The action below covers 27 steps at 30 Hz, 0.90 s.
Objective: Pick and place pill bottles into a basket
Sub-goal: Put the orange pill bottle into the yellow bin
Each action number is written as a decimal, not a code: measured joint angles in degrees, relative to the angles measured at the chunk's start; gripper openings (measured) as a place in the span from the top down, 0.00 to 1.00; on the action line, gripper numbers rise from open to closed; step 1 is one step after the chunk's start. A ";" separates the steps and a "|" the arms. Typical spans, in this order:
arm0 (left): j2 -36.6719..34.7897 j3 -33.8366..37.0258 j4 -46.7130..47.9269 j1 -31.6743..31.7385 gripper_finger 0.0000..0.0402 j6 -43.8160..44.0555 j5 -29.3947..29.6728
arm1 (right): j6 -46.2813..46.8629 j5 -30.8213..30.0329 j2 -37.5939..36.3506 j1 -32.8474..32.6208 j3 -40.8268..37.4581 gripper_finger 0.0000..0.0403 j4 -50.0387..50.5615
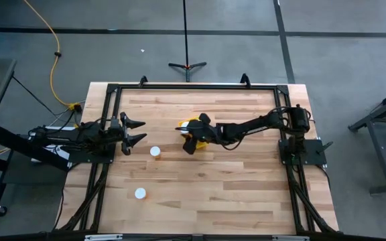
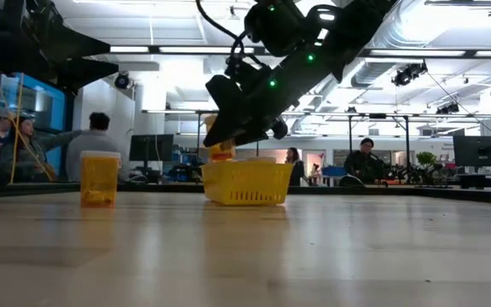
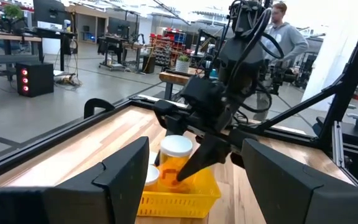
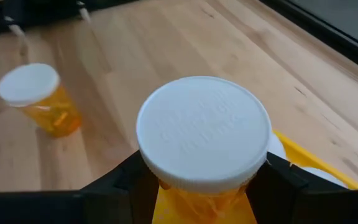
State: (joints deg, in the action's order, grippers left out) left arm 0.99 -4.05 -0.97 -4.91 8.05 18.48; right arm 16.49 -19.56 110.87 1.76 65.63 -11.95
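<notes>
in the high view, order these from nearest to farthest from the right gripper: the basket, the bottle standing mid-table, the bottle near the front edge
1. The basket, directly under the right gripper, which holds a bottle over it.
2. The mid-table bottle, off toward the left arm's side.
3. The front-edge bottle, farthest, toward the table's front on the left side.
</notes>
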 joint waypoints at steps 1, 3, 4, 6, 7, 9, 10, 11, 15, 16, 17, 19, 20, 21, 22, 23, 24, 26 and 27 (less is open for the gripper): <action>-0.01 0.00 0.03 0.00 0.27 0.00 0.00 | 0.02 -0.27 0.00 0.10 0.00 0.52 0.29; 0.00 0.00 0.07 0.00 0.27 0.00 0.00 | 0.01 -0.26 0.00 0.16 0.00 0.52 0.86; 0.00 0.00 0.07 0.00 0.27 0.00 0.00 | 0.00 -0.26 0.00 0.18 0.00 0.52 1.25; -0.01 0.00 0.07 0.00 0.27 0.00 0.00 | 0.00 -0.55 0.00 0.18 0.00 0.52 1.98; 0.00 0.00 0.07 0.00 0.27 0.00 0.00 | 0.00 -0.68 0.00 0.18 0.00 0.52 2.19; 0.00 0.00 0.07 0.00 0.27 0.00 0.00 | 0.00 -0.91 0.00 0.17 0.00 0.52 2.34; 0.00 0.00 0.07 0.00 0.27 0.00 0.00 | 0.00 -0.81 0.00 0.16 0.00 0.52 2.38; 0.00 0.00 0.07 0.00 0.27 -0.01 0.00 | 0.01 -0.48 0.00 0.16 0.00 0.52 2.45; 0.00 0.00 0.07 0.00 0.27 0.00 0.00 | 0.13 -0.03 0.00 0.18 0.00 0.51 2.30; -0.02 0.00 0.07 0.00 0.27 0.00 0.00 | 0.18 -0.03 0.00 0.18 0.00 0.50 2.33; -0.01 0.00 0.08 0.00 0.27 0.00 0.00 | 0.25 -0.03 0.00 0.18 0.00 0.49 2.41; -0.01 0.00 0.07 0.00 0.27 0.00 0.00 | 0.60 0.03 0.00 0.18 0.00 0.46 2.50; 0.00 0.00 0.07 0.00 0.27 0.00 0.00 | 0.61 0.15 0.00 0.18 0.00 0.44 2.50; 0.00 0.00 0.07 0.00 0.27 0.00 0.00 | 0.63 0.19 0.00 0.18 0.00 0.43 2.50; 0.00 0.00 0.07 0.00 0.27 0.00 0.00 | 0.63 0.21 0.00 0.18 0.00 0.41 2.49; 0.00 0.00 0.07 0.00 0.27 0.00 0.00 | 0.61 0.21 0.00 0.18 0.00 0.39 2.48; 0.00 0.00 0.07 0.00 0.27 0.00 0.00 | 0.57 0.21 0.00 0.18 0.00 0.38 2.48; -0.01 0.00 0.07 0.00 0.27 0.00 0.00 | 0.16 0.36 0.00 0.15 0.00 0.35 2.46; -0.01 0.00 0.07 0.00 0.27 0.00 0.00 | 0.15 0.56 0.00 0.15 0.00 0.34 2.34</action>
State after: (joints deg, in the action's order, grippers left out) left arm 0.98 -4.05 -0.91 -4.91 8.05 18.48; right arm 16.64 -19.00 110.87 1.91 65.63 -9.61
